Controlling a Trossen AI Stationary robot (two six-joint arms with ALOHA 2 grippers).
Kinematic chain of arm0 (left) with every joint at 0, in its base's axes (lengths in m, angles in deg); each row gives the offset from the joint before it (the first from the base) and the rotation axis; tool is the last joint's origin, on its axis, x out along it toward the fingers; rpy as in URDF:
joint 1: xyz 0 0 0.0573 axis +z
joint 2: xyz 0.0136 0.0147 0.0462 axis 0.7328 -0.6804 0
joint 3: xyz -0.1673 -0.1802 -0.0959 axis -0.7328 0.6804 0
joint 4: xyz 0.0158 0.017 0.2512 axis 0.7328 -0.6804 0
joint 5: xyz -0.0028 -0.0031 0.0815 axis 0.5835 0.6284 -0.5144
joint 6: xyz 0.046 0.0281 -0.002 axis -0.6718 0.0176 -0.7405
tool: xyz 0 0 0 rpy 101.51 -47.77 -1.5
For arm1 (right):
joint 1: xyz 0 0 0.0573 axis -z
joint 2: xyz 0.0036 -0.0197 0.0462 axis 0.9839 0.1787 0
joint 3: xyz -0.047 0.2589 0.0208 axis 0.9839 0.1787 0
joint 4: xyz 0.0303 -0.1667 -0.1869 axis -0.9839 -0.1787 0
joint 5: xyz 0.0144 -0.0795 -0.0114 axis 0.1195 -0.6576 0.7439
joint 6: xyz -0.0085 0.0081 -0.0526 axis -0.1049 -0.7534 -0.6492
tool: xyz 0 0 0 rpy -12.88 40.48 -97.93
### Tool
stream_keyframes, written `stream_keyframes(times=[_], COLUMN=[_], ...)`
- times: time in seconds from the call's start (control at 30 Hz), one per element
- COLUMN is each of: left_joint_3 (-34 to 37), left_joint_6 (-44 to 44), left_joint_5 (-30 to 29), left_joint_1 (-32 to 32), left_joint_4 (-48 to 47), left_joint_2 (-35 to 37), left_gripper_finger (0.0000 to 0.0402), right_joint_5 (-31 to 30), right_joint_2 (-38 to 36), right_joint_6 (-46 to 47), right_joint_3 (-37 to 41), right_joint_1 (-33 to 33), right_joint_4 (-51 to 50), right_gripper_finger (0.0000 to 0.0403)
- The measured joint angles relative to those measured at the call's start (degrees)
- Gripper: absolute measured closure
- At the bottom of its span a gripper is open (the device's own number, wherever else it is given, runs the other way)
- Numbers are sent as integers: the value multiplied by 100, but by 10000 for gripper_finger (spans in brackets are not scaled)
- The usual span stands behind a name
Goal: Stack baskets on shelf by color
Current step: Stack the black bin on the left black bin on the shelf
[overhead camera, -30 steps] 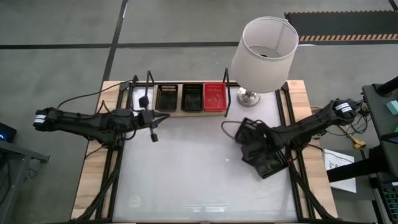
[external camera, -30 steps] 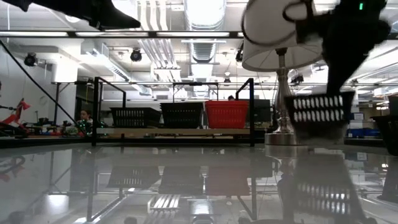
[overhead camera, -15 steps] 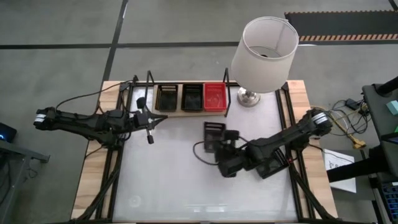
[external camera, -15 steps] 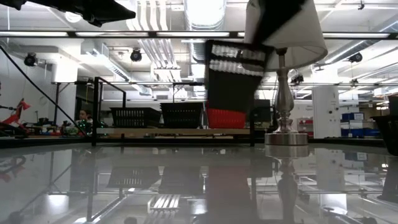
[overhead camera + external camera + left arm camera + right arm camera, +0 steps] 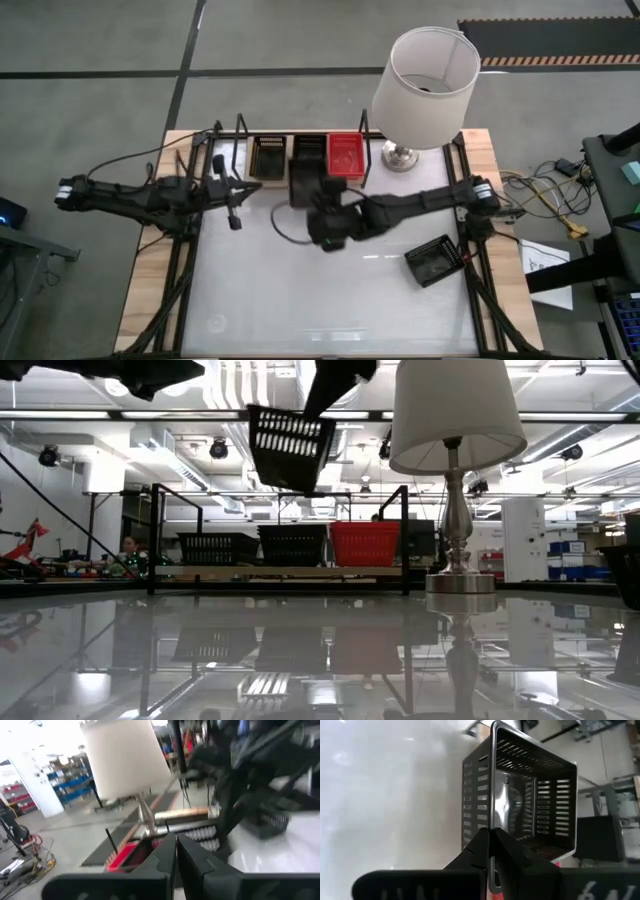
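The right end effector (image 5: 318, 205) (pinching its rim) carries a black basket (image 5: 290, 447) above the shelf (image 5: 280, 573).

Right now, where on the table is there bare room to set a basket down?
The front half of the table is bare, as is the patch between the left hand and right hand. Crowded: the shelf, the lamp corner, and the black basket by the right edge.
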Motion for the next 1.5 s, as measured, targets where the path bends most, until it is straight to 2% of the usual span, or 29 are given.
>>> stream_keyframes(times=[0.2,0.4,0.6,0.77,0.83,1.03,1.5], left_joint_3=[706,1286,1426,1509,1512,1521,1528], left_joint_6=[-184,-465,-493,-491,-491,-485,-480], left_joint_5=[181,184,202,293,297,474,686], left_joint_1=[0,5,7,7,7,4,5], left_joint_4=[1379,2062,2037,1966,2000,2003,2059], left_joint_2=[555,1109,1596,1730,1762,1806,1823], left_gripper_finger=[402,402,402,402,402,402,402], right_joint_5=[2,62,65,204,361,342,520], right_joint_2=[485,998,1457,1749,1834,1983,2389], right_joint_6=[-616,-939,-1325,-1530,-1536,-1167,-1076], right_joint_3=[-511,-1020,-1423,-1656,-1656,-1656,-1646], right_joint_1=[650,1131,1398,1508,1545,1641,1711], right_joint_4=[417,827,1311,1769,1933,2610,2835], right_gripper_finger=[391,391,391,391,391,391,391])
